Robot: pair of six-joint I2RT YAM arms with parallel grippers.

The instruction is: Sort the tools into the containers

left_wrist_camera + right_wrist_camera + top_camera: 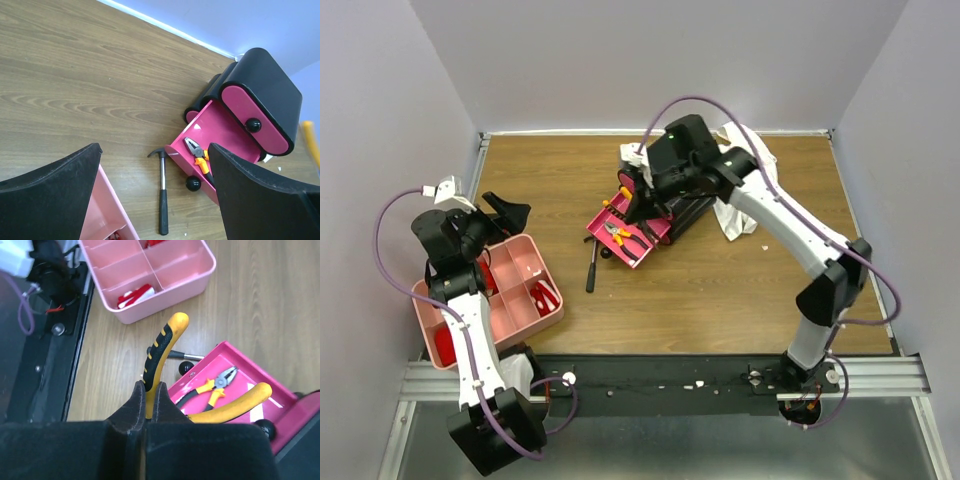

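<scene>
The black box (pixel 688 212) stands mid-table with its middle magenta drawer (pixel 642 250) pulled open. Orange-and-black pliers (pixel 617 234) lie in that drawer; they also show in the right wrist view (pixel 214 387). A black-handled hammer (pixel 591 265) lies on the wood beside the drawer. My right gripper (pixel 150 386) is shut on one handle of yellow-and-black pliers (pixel 163 344), held above the open drawer. My left gripper (pixel 154 148) is open and empty, over the far edge of the pale-pink tray (pixel 553 318). No screwdrivers show.
Red items (pixel 546 296) lie in tray compartments. A white cloth (pixel 748 152) lies behind the box under the right arm. The table's metal rail (pixel 670 375) runs along the near edge. Grey walls enclose the left, back and right.
</scene>
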